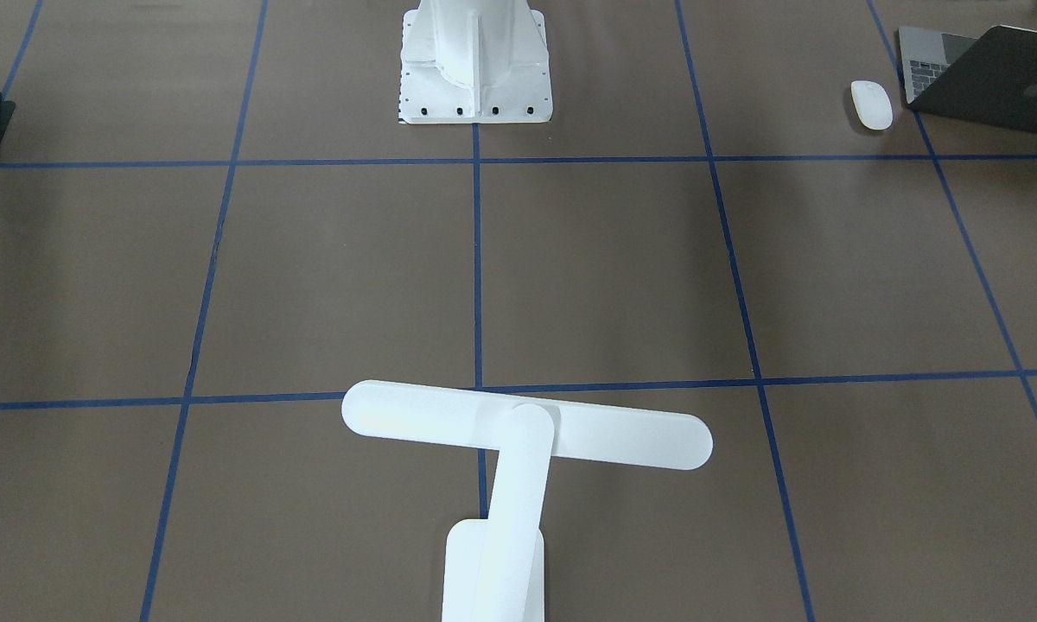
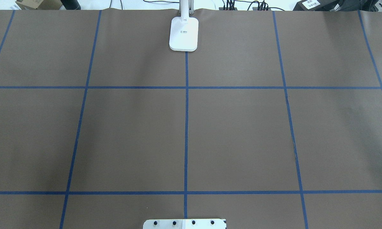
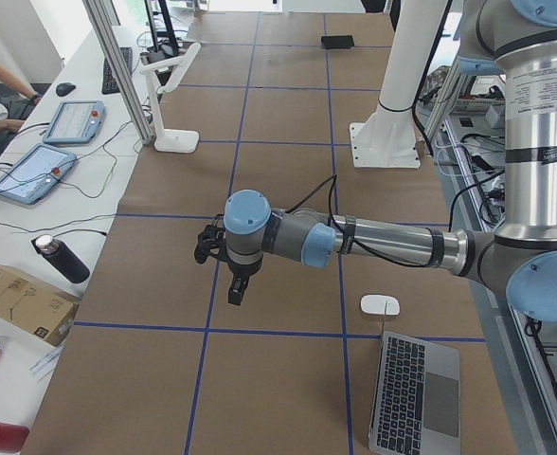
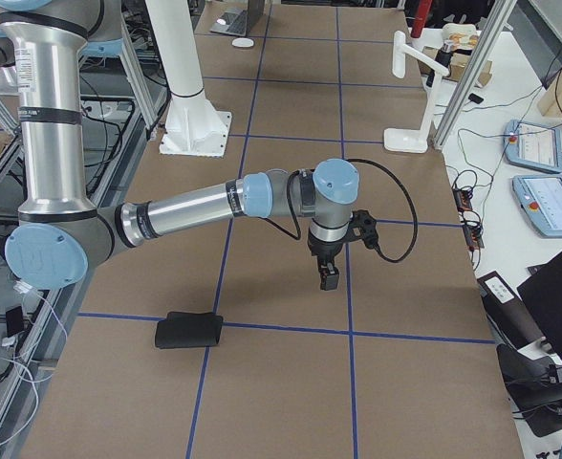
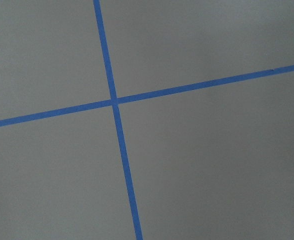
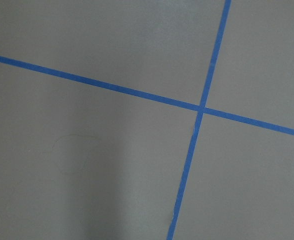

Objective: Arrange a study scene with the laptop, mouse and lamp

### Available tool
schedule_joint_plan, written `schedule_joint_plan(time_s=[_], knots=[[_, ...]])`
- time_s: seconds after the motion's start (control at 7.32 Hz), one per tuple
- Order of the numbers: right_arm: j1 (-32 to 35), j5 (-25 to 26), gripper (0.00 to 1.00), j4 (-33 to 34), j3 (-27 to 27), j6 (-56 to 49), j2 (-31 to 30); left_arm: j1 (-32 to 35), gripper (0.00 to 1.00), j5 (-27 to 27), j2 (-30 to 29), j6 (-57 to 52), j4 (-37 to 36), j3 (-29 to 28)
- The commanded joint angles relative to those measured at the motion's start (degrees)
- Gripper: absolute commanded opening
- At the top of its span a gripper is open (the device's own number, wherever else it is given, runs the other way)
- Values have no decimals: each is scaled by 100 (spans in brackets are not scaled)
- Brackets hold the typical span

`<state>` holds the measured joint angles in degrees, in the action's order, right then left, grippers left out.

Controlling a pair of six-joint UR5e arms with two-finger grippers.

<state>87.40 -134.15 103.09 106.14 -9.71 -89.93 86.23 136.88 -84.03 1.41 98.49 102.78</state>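
The laptop (image 1: 1002,86) sits open at the robot's left end of the table (image 1: 613,259), the mouse (image 1: 871,104) just beside it. The lamp (image 1: 518,428) stands mid-table at the far edge. The left gripper (image 3: 239,284) and right gripper (image 4: 329,274) hover above the table; I cannot tell whether their fingers are parted.

front-facing: across the surface (image 1: 622,276) from the robot, looks steeply down; pedestal (image 1: 475,60) at top, lamp (image 1: 527,428) close at bottom.
overhead: behind the robot, looks forward and down; shares lamp and pedestal with front-facing, order flipped.
exterior left: at one surface end, looks along it.
exterior right: at opposite end; both share the middle squares.
wrists: each very close, looking down on a tape cross (image 5: 113,101).
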Motion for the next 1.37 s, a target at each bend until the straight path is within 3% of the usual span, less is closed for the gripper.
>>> schedule_joint_plan(time_s=[0.0,0.41,0.68,0.96,1.09,1.23], knots=[[-3,-182,99,-25,47,13,-15,-9,99,-12,-104,-9,21,-274],[-3,-155,99,-43,12,-22,-15,-1,99,5,-176,34,-14,-382],[-12,-147,99,-445,-101,-22,-103,52,99,-21,-44,105,-32,-373],[-12,-199,99,-517,-93,57,-112,341,99,-13,778,253,-40,177],[-73,-182,99,-570,-110,66,-112,403,99,-30,1017,1385,-40,616],[-117,-199,99,-570,-102,57,-112,569,99,-108,1785,1484,12,1029]])
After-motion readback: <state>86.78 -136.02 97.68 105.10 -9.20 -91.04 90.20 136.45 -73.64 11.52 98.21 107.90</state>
